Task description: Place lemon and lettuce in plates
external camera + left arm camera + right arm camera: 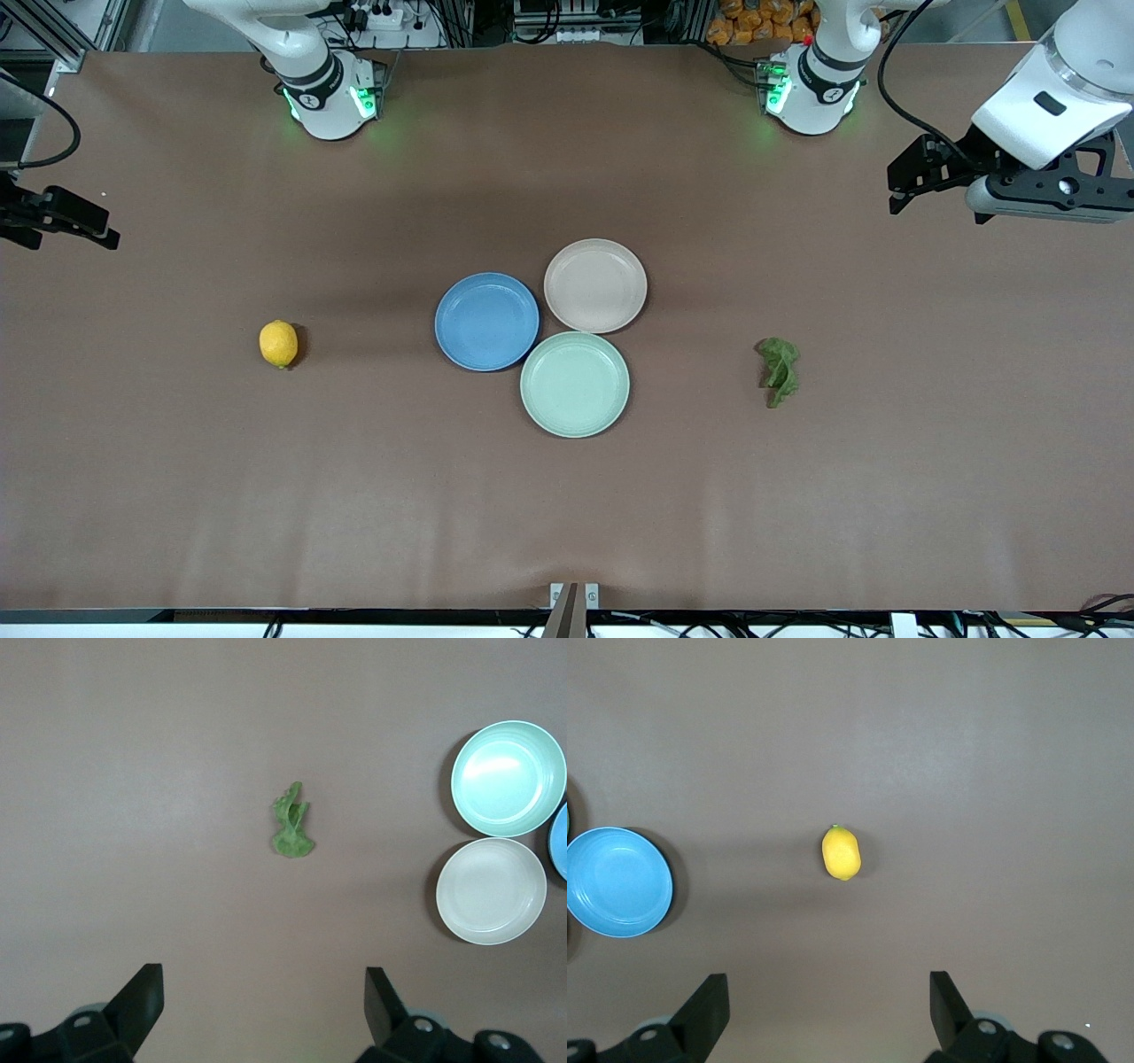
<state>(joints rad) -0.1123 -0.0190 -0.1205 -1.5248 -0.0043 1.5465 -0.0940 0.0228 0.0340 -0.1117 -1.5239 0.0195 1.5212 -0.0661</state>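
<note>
The yellow lemon (278, 343) lies on the table toward the right arm's end and also shows in the right wrist view (841, 852). The green lettuce (780, 369) lies toward the left arm's end and also shows in the left wrist view (292, 824). The blue plate (486, 321) and the beige-pink plate (595, 285) sit empty and side by side in the middle. My left gripper (897, 190) is open and empty, high over the left arm's end of the table (264, 979). My right gripper (97, 229) is open and empty, high over the right arm's end (828, 985).
A pale mint-green plate (575, 384) sits empty against the other two plates, nearer to the front camera. The brown table mat (567, 496) covers the whole table. Both arm bases stand along the table's back edge.
</note>
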